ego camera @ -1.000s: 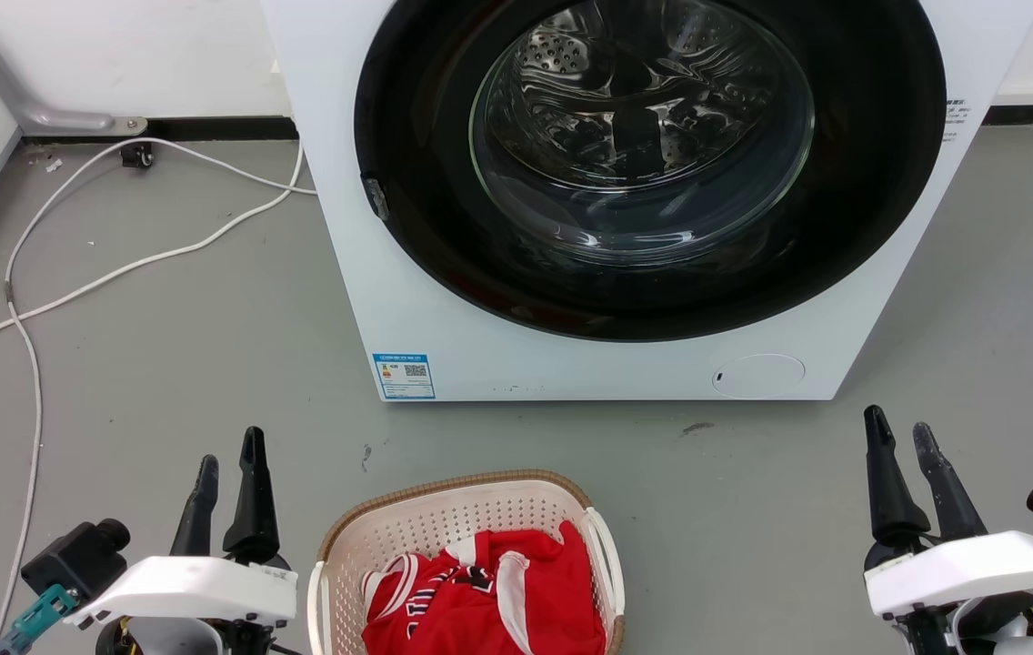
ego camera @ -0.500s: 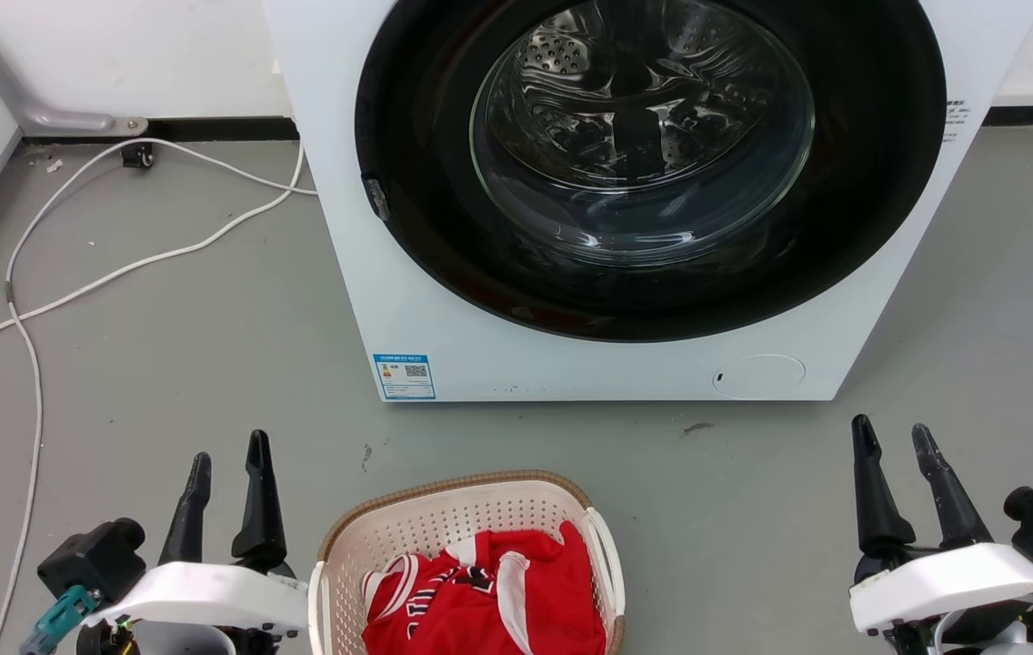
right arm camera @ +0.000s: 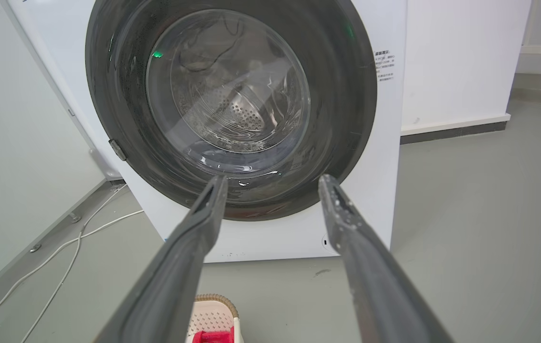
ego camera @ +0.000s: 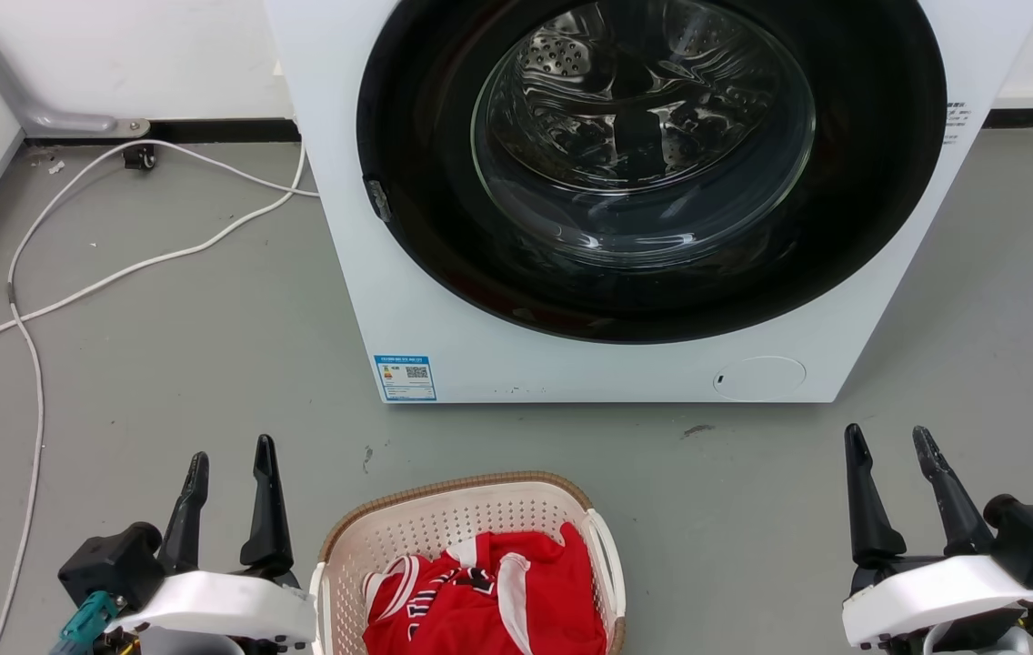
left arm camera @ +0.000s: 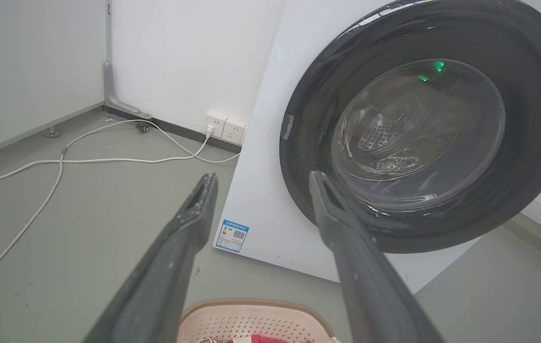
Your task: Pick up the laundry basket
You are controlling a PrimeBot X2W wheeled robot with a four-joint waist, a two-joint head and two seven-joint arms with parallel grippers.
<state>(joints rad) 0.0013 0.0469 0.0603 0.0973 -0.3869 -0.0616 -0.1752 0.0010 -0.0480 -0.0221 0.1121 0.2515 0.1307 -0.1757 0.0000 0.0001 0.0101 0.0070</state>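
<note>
Both jaws parted, gripping nothing; laundry basket (ego camera: 444, 528) between them.

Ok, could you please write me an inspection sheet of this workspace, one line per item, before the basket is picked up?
Surface: grey floor, with small marks.
Job's things: laundry basket stands on the floor before the washer, a red garment inside; not held.
Clutter: small dark scuff near the washer's base.
Grippers: left gripper open, empty, close beside the basket's left side; right gripper open, empty, farther off to the right.
Cables: white cables trail over the floor on the left, towards wall sockets.
Surroundings: white washer, round door apparently shut; white wall behind.
</note>
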